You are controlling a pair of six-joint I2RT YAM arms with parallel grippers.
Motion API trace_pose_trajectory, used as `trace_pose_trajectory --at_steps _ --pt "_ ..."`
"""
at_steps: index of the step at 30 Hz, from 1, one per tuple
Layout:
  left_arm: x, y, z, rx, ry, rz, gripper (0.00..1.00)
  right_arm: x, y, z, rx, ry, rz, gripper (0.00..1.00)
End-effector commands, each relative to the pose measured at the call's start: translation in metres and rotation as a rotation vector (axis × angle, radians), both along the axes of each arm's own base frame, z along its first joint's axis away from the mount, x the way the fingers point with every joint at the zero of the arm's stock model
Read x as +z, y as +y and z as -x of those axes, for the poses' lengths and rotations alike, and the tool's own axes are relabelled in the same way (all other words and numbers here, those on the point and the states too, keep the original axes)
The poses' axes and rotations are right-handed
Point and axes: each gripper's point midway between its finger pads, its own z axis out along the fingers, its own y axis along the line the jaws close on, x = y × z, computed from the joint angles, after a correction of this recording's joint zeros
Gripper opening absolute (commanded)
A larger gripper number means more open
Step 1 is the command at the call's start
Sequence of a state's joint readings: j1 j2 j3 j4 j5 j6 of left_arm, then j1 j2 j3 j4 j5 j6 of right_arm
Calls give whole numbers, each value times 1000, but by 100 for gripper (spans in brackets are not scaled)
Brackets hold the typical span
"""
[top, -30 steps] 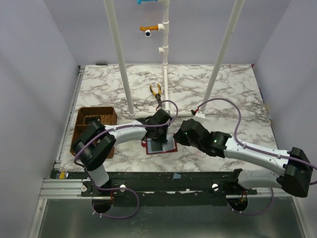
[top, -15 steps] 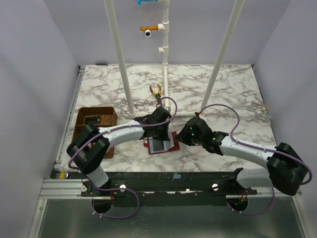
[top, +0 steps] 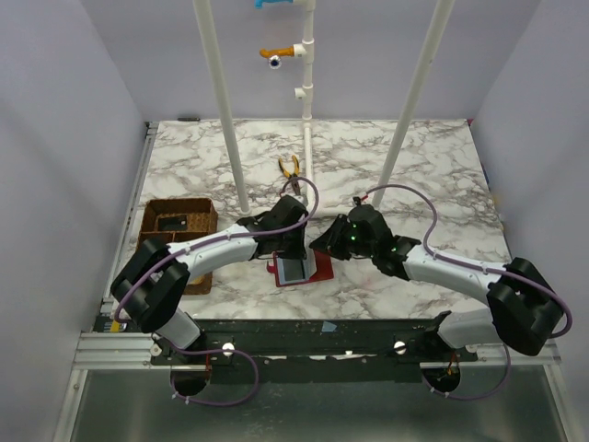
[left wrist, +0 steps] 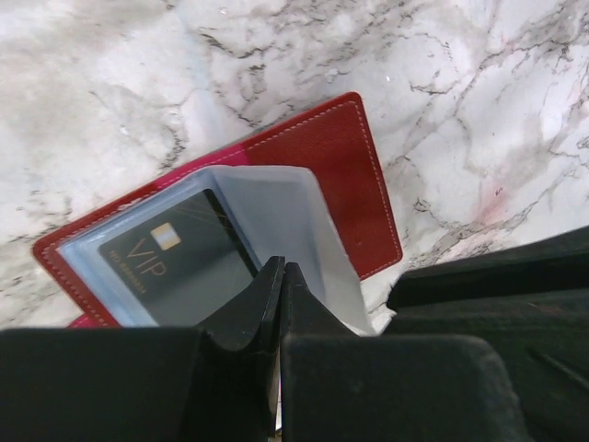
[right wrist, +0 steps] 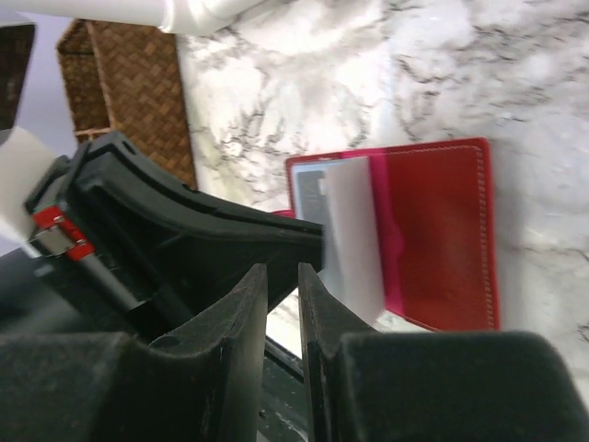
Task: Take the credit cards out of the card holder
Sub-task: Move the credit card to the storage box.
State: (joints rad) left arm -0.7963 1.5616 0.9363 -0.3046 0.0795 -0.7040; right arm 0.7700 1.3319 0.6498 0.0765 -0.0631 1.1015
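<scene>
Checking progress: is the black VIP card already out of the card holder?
No: the black VIP card lies inside the clear sleeve of the open card holder.

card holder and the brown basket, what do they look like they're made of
Card holder: red cover looks like leather or faux leather, matte, with pale stitching along the edge. Its inner panels look like thin frosted plastic; the dark card shows through. Basket: woven brown fibre, probably wicker or rattan by the criss-cross weave.
</scene>
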Motion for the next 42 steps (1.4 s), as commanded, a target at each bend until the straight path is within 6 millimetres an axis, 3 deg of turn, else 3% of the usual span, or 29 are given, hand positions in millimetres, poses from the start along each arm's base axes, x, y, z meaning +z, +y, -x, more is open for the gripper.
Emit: trace_pose_trajectory --at_steps 1,8,18,24,33,42 --pt "2 21 -6 35 -18 -7 0 20 20 -5 62 -21 -62 22" --pt "1 12 -4 17 16 27 0 23 29 -12 60 -13 -61 20" --pt "-14 61 -6 152 29 -35 0 6 61 6 131 37 -19 17" --pt "-18 69 0 162 28 -16 0 -15 64 8 135 74 5 15" --pt "-15 66 0 143 28 -1 0 -54 41 0 65 99 165 14" --pt "-16 63 1 121 31 3 0 -66 7 -2 12 101 219 16"
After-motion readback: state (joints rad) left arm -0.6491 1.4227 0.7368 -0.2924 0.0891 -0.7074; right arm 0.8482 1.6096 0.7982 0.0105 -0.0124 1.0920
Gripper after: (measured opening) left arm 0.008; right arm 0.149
